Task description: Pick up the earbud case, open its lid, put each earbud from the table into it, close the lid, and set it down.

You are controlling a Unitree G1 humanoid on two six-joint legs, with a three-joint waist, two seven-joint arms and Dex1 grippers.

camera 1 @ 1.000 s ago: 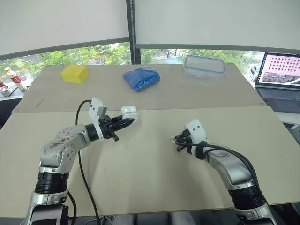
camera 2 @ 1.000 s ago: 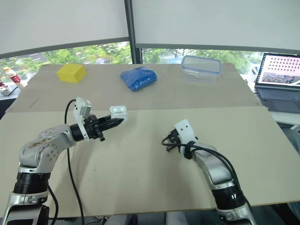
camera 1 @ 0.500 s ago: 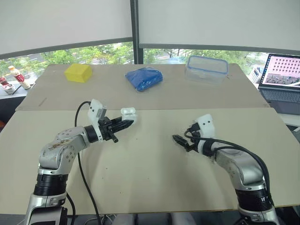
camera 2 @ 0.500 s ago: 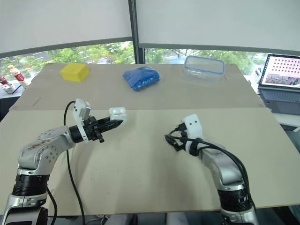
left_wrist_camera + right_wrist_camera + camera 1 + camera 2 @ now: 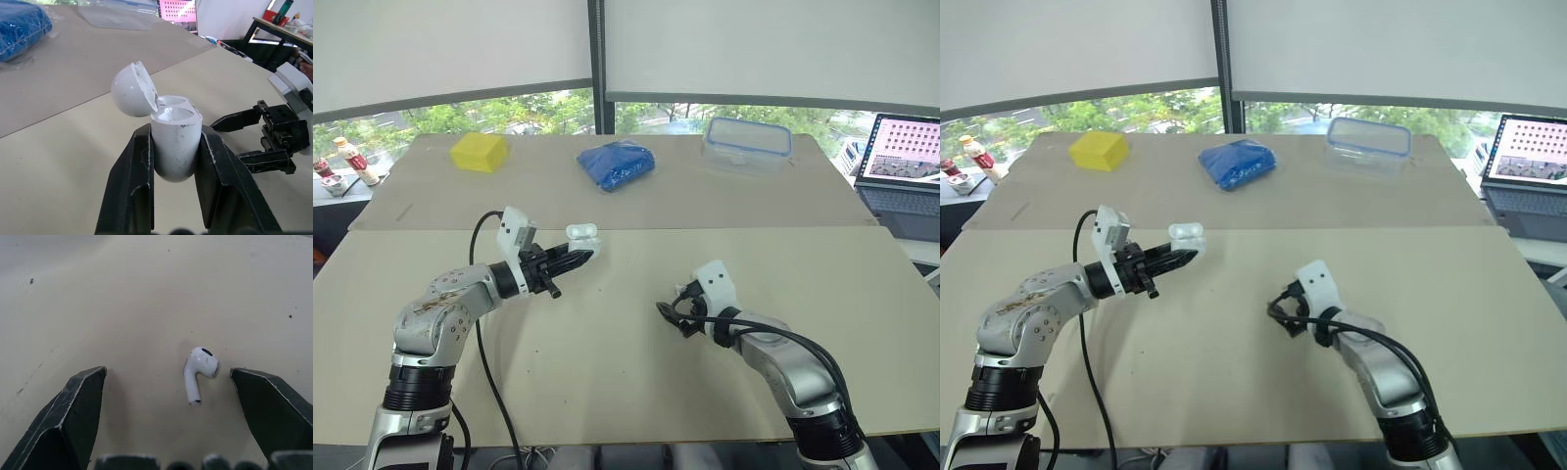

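Case: white earbud case (image 5: 173, 142), upright, pinched at its lower body by the left gripper (image 5: 578, 259), over the left-centre of the table (image 5: 607, 372).
Lid: lid (image 5: 133, 89) swung open, tipped back on its hinge; wells exposed, contents unclear.
Earbud: one white earbud (image 5: 199, 369) flat on the table, stem toward the wrist camera, between the right fingers, nearer one of them, touching neither.
Left gripper: closed on the case, one finger on each side.
Right gripper: right gripper (image 5: 167, 373) spread wide, low over the table, holding nothing.
Far side: yellow block (image 5: 477, 152), blue bag (image 5: 615, 164), clear container (image 5: 746, 144), in a row.
Right edge: laptop (image 5: 906, 157), screen lit.
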